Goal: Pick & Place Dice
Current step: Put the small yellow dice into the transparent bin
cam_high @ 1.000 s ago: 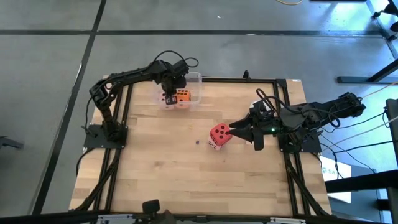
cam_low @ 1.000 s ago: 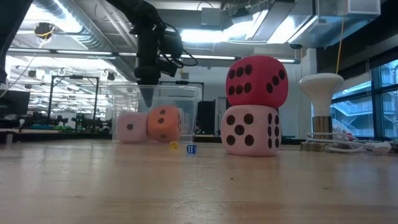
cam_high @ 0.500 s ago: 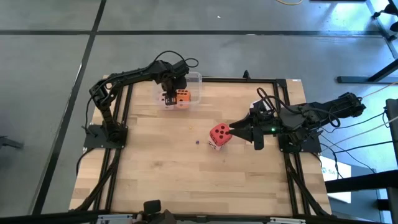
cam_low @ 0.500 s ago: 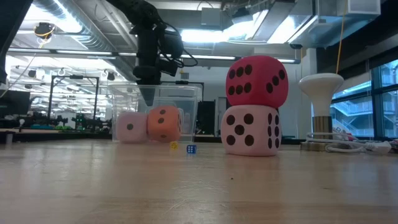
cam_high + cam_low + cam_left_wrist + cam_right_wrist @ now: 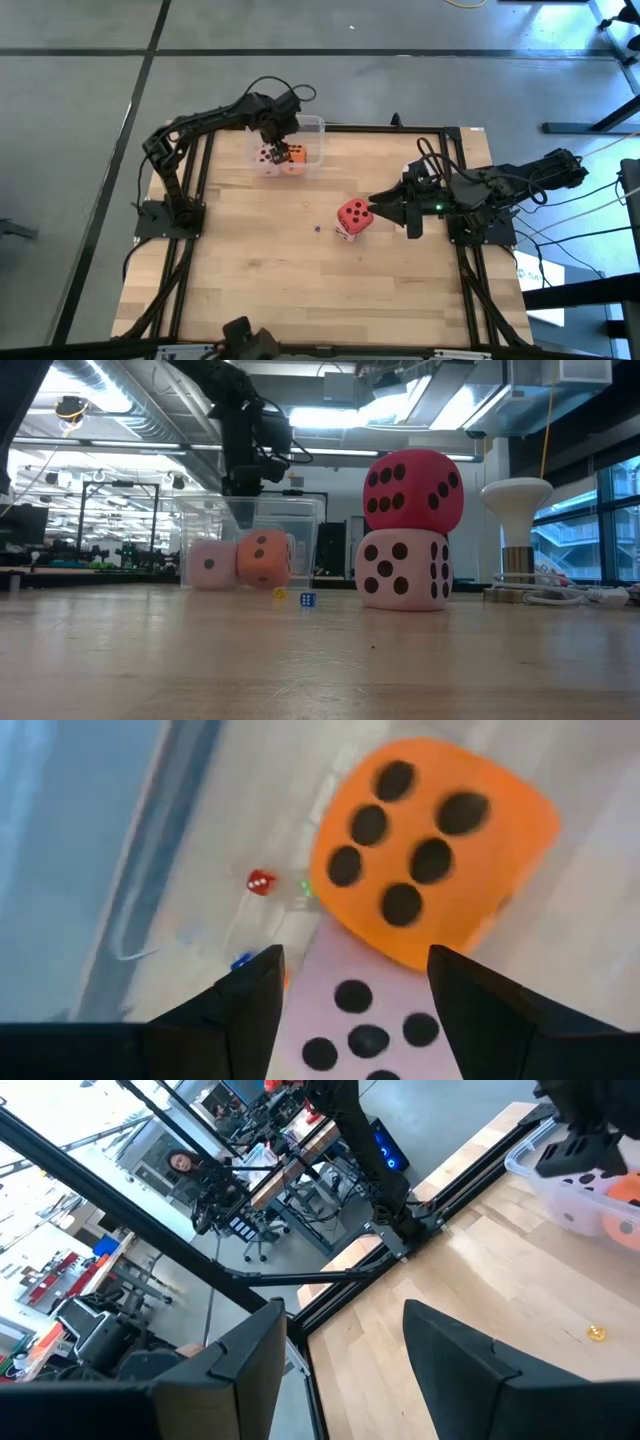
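Nearest on the counter [image 5: 320,660], two tiny dice are seen, one blue [image 5: 308,600] and one yellow [image 5: 279,594]; they are part of the job.

Just behind them the red die [image 5: 412,478] is stacked squarely on the pale pink die [image 5: 404,570], near the middle of the counter. The right end effector [image 5: 380,208] is held high above the counter. Its fingers are spread to a medium gap with nothing between them.

Farther back, the clear tub [image 5: 312,128] stands at the far edge. The orange die [image 5: 430,840] and the pink die [image 5: 360,1020] lie side by side in it, touching. The left end effector [image 5: 352,955] hangs over them, spread wide and empty.

Two risks are judged from here. The stack could be toppled if the red die is nudged sideways by one right finger before both sides are gripped. The light tub could be dragged or tipped if its wall or a soft die is caught by a left finger on the way out.

No brand, label or writing can be read. Only pips are shown on the dice.
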